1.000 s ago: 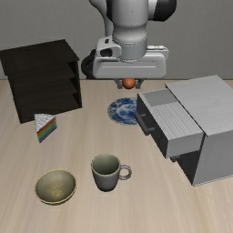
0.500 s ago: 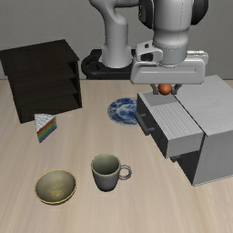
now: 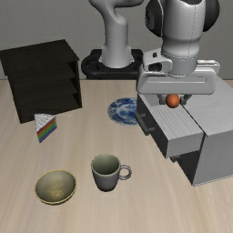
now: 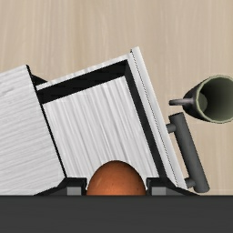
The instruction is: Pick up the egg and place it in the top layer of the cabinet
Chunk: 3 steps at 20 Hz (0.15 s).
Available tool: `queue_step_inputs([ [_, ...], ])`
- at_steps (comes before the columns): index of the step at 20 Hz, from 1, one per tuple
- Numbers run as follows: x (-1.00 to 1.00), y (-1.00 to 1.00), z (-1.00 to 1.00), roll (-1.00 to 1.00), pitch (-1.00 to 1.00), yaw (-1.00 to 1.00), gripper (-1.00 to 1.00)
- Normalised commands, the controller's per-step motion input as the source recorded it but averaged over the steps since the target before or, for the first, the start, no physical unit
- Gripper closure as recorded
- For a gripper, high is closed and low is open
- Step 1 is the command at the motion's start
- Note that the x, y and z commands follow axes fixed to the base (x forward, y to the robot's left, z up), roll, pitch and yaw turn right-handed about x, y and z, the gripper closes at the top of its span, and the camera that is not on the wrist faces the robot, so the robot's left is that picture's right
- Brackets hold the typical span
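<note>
Egg (image 3: 171, 100), smooth, rounded, orange-brown, gripped from both sides by fingers (image 4: 71, 188); poised over open top drawer (image 4: 96, 127) of grey cabinet (image 3: 215, 118).

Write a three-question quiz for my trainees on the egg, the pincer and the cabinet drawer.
1. True or false: the pincer is shut on the egg.
2. The cabinet has its top drawer, below the egg: A shut, B pulled open, C missing.
3. Fill in: the handled vessel beside the bowl is a ____.
Key: 1 true; 2 B; 3 mug.
</note>
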Motion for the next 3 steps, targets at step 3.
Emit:
queue_step_inputs([
  [3,0.00,0.00,0.00,0.00,0.00,0.00,-1.00],
])
